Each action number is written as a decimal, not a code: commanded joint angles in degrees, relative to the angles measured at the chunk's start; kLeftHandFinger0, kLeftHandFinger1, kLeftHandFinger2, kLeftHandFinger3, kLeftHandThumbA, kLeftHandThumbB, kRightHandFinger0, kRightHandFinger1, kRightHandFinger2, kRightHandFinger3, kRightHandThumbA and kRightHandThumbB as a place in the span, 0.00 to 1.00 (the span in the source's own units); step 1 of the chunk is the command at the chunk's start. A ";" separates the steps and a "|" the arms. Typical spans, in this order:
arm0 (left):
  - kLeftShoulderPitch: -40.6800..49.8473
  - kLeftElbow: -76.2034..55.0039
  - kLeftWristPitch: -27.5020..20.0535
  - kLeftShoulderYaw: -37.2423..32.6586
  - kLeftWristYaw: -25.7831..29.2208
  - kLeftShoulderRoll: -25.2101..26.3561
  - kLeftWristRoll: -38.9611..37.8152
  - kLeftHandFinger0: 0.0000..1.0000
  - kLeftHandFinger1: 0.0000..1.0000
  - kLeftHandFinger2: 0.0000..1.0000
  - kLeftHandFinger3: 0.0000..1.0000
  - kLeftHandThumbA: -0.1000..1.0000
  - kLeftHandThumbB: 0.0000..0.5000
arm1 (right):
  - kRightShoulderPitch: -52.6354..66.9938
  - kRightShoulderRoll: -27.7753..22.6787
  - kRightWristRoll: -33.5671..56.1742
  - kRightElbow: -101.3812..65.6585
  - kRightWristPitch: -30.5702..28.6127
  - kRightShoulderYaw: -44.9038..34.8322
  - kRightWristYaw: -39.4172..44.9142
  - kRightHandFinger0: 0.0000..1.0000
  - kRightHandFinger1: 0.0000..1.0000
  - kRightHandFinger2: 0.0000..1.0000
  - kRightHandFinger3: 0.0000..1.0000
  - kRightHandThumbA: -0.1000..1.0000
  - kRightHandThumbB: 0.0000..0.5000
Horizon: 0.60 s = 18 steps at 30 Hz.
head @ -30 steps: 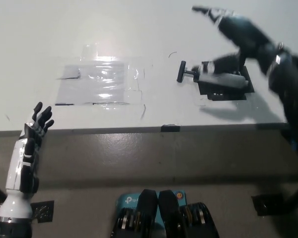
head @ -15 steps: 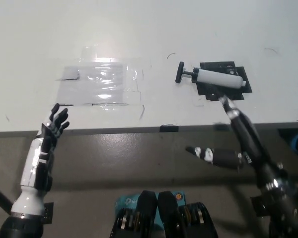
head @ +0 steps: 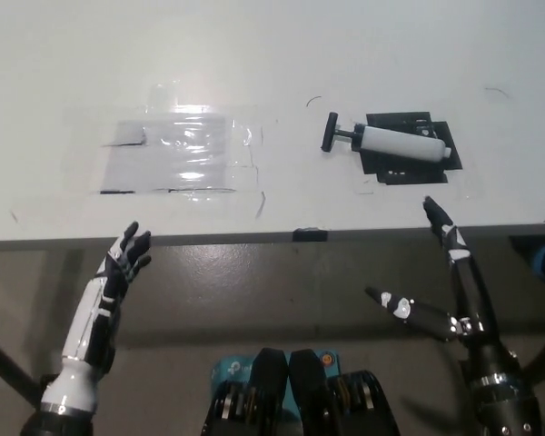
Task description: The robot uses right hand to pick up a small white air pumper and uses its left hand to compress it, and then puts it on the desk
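Pump lies flat on the black mat, centre-right of the desk. Right hand hovers at the near edge, fingers spread, empty; left hand likewise, low left.

Desk: broad white surface, mostly bare along the far side and at the left and right margins.

Obstacle, centre-left: clear plastic sheet lying flat and taped down, low enough for a hand to pass over.

Obstacle, centre-right: small white air pumper lying on its side on a black pad, black T-handle pointing left. Bare desk separates it from the sheet.

Approach: open strip of desk between the pumper and the near edge. Left hand and right hand both hover at that edge, fingers spread, nothing between them and the desktop.
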 commanded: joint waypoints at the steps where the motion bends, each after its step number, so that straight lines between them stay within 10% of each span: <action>1: 1.12 0.79 -3.98 -0.26 0.03 0.37 0.94 1.00 1.00 1.00 1.00 1.00 0.56 | 1.17 -0.49 2.55 -1.27 -5.42 0.30 -3.57 1.00 1.00 1.00 1.00 1.00 0.37; 18: 3.43 0.86 -3.21 0.29 -1.05 2.20 -0.36 1.00 1.00 1.00 1.00 1.00 0.57 | 5.51 -0.15 3.68 -1.46 -7.52 4.54 -4.40 1.00 1.00 1.00 1.00 1.00 0.37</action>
